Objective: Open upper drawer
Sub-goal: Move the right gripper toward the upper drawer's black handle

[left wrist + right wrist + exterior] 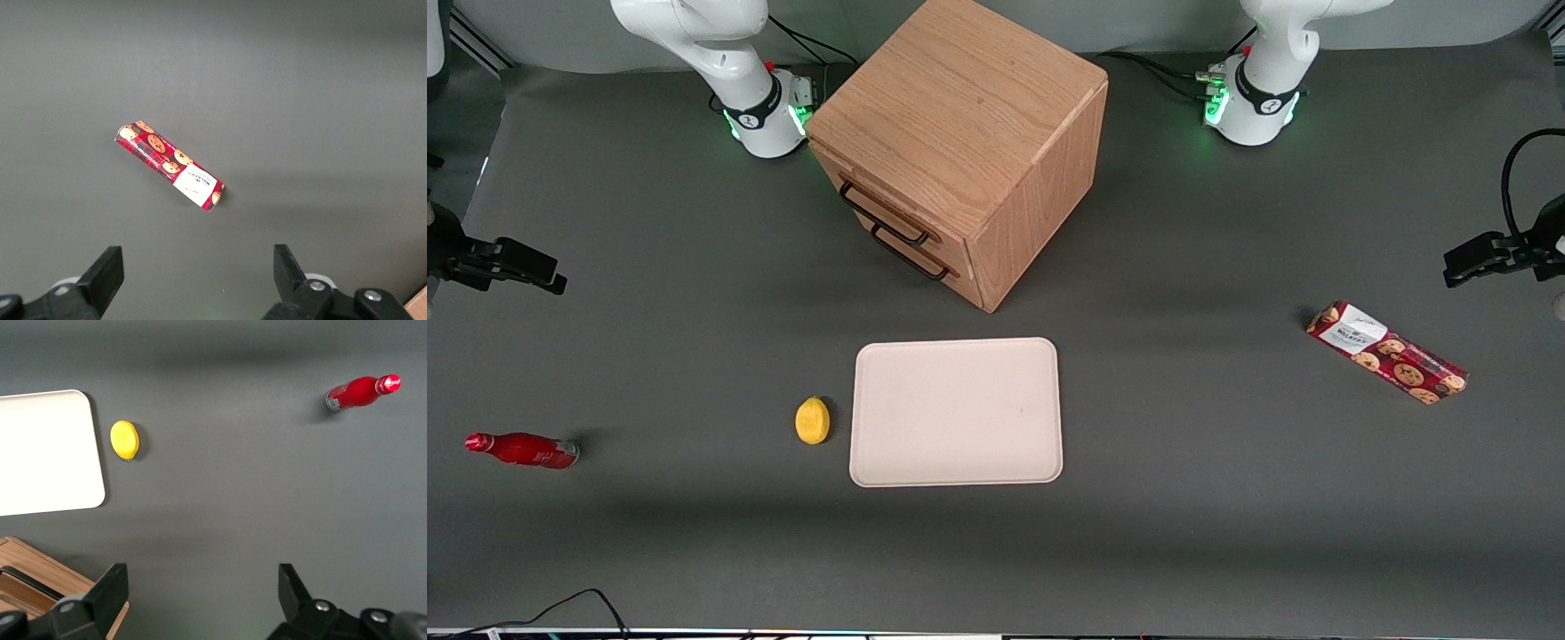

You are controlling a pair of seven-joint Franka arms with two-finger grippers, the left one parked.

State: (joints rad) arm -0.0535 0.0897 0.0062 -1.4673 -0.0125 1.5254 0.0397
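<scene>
I judge the step in hand to be the approach: I need to bring the gripper [200, 600] down to the thin black bar handle [882, 216] of the upper drawer [889, 206], fingers straddling the bar, then pull straight out along the drawer's own slanted axis, avoiding the bottom drawer [925, 258] just beneath. The cabinet [965, 142] stands farther from the front camera than the tray [957, 412]. My gripper hangs high over bare table [694, 267] toward the working arm's end, spread wide, holding and touching nothing.

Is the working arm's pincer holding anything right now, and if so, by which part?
Nothing is held. The pincer is open and empty, hanging above bare table toward the working arm's end, apart from the upper drawer and its handle.
</scene>
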